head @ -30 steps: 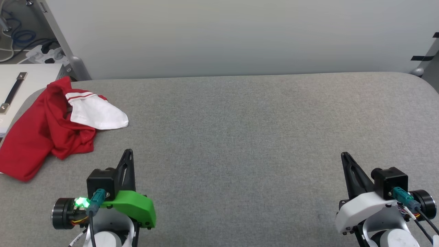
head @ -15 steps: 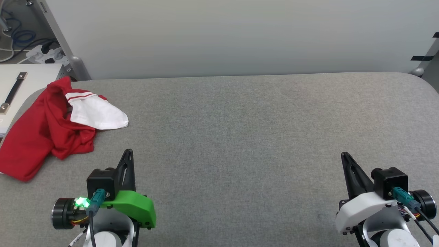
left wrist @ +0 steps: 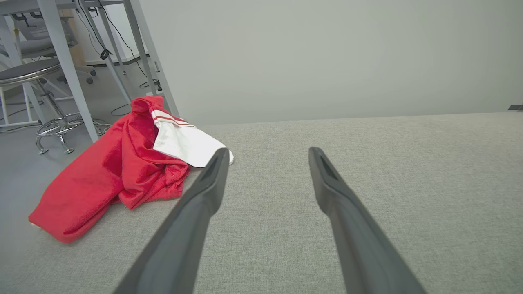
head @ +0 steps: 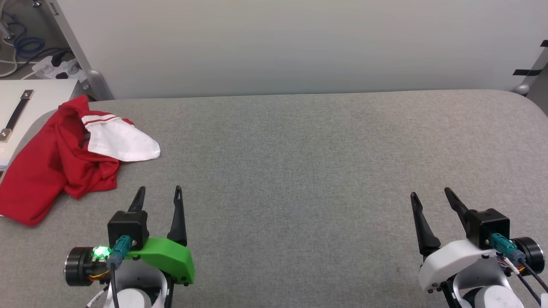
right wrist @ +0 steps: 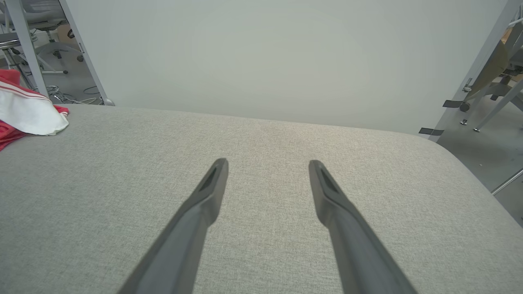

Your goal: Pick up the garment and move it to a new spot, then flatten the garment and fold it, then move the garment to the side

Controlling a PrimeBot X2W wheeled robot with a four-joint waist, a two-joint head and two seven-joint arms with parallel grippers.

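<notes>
A crumpled red garment (head: 47, 171) lies heaped at the far left corner of a grey cloth-covered table (head: 299, 141), at about nine o'clock in the head view, its outer part reaching the table's left edge. One white sleeve (head: 122, 145), trimmed with red and white stripes, lies on top of the heap on its three o'clock side. The left gripper (head: 159, 189), carried on a green-shelled wrist, sits at seven o'clock in the head view with its two dark fingers spread wide and empty, tips pointing toward twelve o'clock. The garment's nearest fold lies near it at ten o'clock, clear of both fingers. The left wrist view shows the red heap at ten o'clock, with the white sleeve's end just behind the tip of that view's left finger. The right gripper (head: 430, 192), on a white-shelled wrist, sits at five o'clock in the head view, its fingers likewise parted wide and holding nothing over bare grey cloth, well apart from the garment. In the right wrist view the sleeve shows at that view's ten o'clock edge. A pale wall (head: 299, 42) rises behind the table at twelve o'clock. A white case (head: 38, 92) with a black strap handle stands just beside the garment at ten o'clock, with a power strip (head: 55, 64) and cables beyond it.
</notes>
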